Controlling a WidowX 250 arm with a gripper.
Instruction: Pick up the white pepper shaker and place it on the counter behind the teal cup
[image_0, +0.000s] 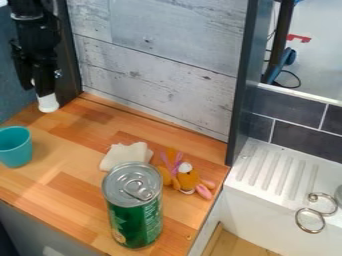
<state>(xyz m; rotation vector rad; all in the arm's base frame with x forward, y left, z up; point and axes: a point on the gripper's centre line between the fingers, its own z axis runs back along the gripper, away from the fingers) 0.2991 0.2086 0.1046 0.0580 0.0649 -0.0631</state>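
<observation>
The white object (48, 103) is located directly below the hand (43, 90), long axis near upright and roughly in line with it, near the far edge of the desk (87, 160), beyond the teal cup (16, 151). Hand opening and grip cannot be determined.

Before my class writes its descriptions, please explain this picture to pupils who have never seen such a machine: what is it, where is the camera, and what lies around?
The machine is a black robot arm. Its gripper, the grasping end, hangs at upper left, with a small white object at its tip; whether that is held is hard to tell. A fixed camera looks down at a slant. The wooden counter bears a teal cup, a green can, a whitish cloth and an orange toy.
</observation>
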